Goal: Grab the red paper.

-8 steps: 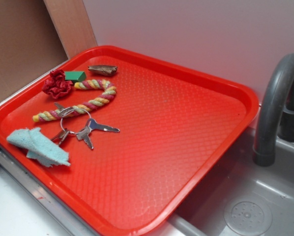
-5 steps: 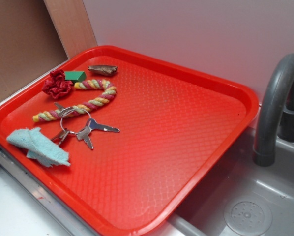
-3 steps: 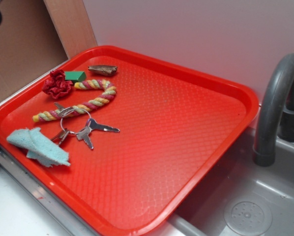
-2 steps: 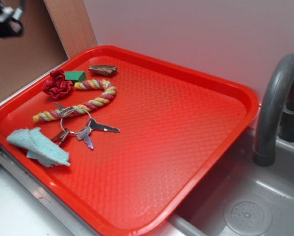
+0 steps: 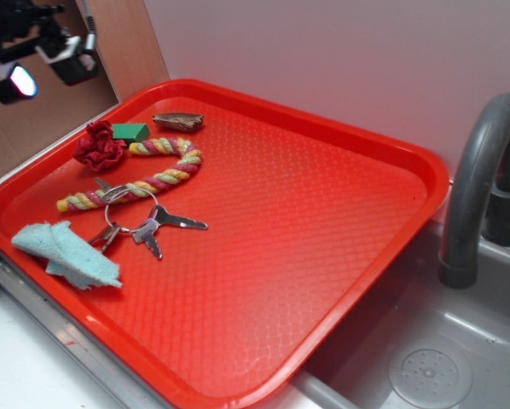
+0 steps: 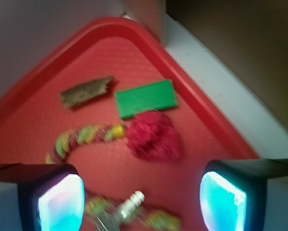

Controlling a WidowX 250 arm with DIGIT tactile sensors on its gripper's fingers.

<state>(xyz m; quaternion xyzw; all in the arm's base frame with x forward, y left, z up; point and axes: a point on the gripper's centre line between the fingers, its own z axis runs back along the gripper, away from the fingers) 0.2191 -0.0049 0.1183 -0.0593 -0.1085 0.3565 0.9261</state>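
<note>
The gripper (image 5: 35,66) hangs in the air up at the far left corner of the red tray (image 5: 323,256), its two fingers spread wide apart with nothing between them, the glowing pads (image 6: 62,204) showing at the bottom of the wrist view. The red paper (image 5: 100,146) sits on the tray surface below and a little ahead of the fingers; seen from the wrist it lies just beyond the gap between them, nearer the right-hand finger (image 6: 223,202), a crumpled crimson wad (image 6: 154,136) well clear of both pads. A green block (image 6: 146,98) rests just past the paper, touching or nearly touching its far edge, and a brown scrap (image 6: 86,92) lies farther out, toward the side of the left-hand finger. A striped rope (image 5: 144,175) curls away from the paper, one end right against it. Closer in than the paper, a bunch of keys (image 5: 144,226) lies on the tray, and beyond that a pale blue cloth scrap (image 5: 66,251) near the tray's rim
</note>
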